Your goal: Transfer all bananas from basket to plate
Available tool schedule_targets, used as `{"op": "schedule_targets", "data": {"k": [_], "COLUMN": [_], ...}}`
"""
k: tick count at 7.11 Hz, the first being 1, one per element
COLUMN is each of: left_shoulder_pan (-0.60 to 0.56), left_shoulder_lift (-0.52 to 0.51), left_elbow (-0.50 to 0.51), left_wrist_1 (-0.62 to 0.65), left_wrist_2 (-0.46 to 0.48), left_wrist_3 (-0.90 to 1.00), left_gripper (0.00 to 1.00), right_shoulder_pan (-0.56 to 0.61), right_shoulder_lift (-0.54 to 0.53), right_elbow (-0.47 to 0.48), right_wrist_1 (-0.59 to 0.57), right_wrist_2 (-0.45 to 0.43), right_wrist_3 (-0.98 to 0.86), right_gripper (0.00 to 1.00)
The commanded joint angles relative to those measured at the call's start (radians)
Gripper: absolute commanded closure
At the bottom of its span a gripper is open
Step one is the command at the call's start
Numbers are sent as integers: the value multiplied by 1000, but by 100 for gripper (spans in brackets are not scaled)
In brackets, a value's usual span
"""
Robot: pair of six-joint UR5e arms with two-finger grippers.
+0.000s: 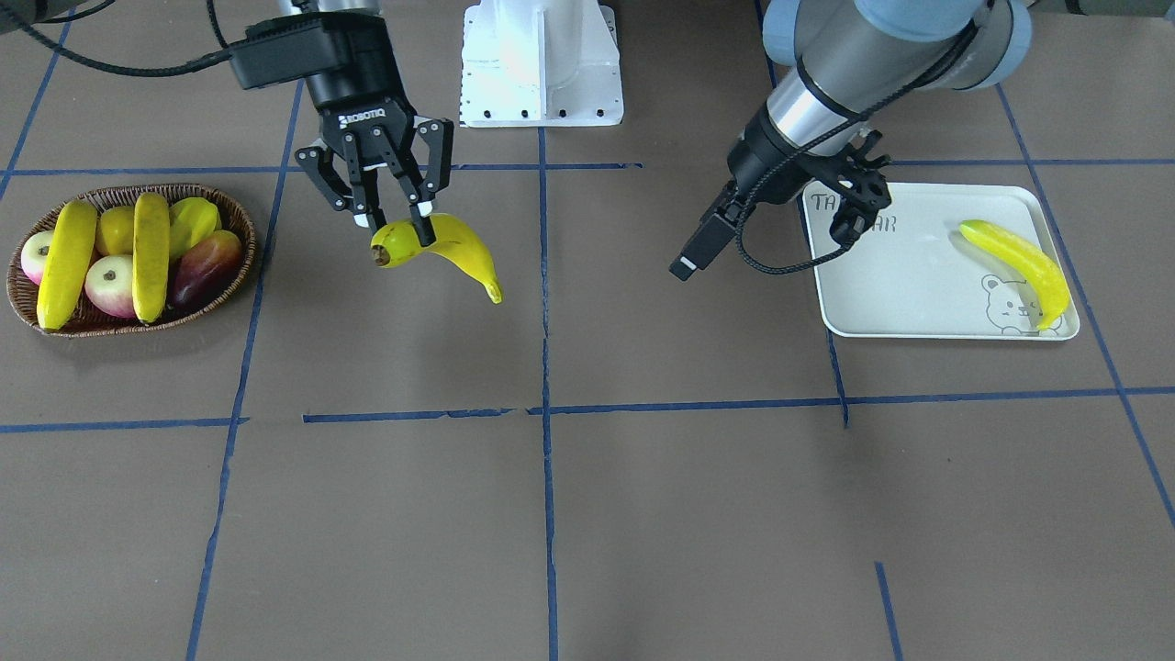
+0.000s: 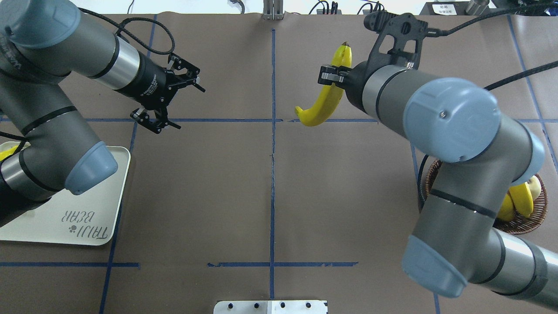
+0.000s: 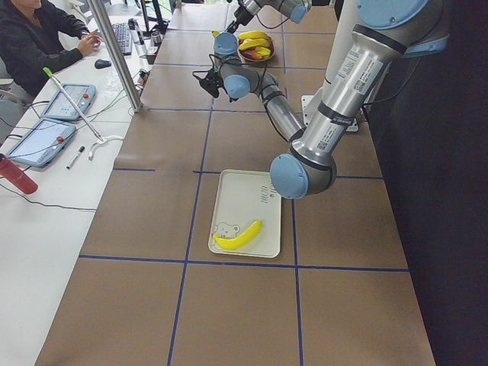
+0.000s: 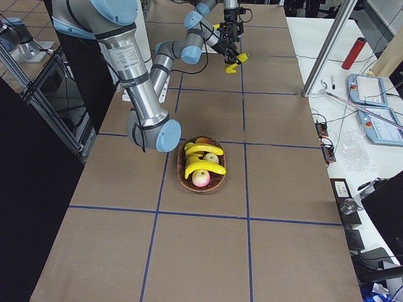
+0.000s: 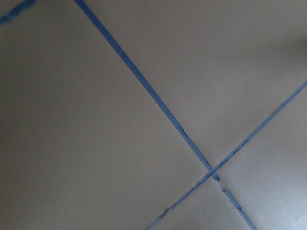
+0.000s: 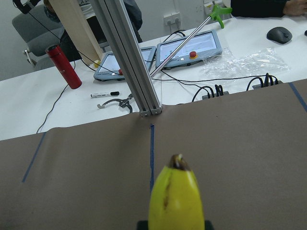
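A shallow wicker basket sits at the table's right end and holds two bananas lying across other fruit. My right gripper is shut on a third banana near its dark stem end and holds it above the bare table, well clear of the basket. The right wrist view shows this banana's tip pointing away. At the left end lies the pale plate with one banana on its bear drawing. My left gripper hangs open and empty beside the plate's inner edge.
Two red-and-cream apples, a lemon, a starfruit and a dark mango share the basket. The white robot base stands at the table's middle rear. Beyond the far edge, people sit at a side table with tablets.
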Motion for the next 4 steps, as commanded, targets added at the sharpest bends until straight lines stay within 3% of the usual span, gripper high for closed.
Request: {"op": "schedule_targets", "data": {"k": [1,3,4], "left_shoulder_pan": [86,91,90], "left_shoulder_lift": [-79,-131,-137], "left_elbow": [45,169,177], "left_wrist_1": [-84,-197,-203], "left_wrist_2": [145,166,166], "left_wrist_3": [-275,-421,-437], "left_gripper": [0,0,0], "right_shoulder_pan": [-65,-70,-73], "right_shoulder_lift": [67,76,83], "right_elbow": [-59,-58,-59], "right_wrist_1": [1,1,1], "right_wrist_2": [-136,-152,-165], "right_wrist_3": [16,18,16], "right_gripper": [100,100,100]}}
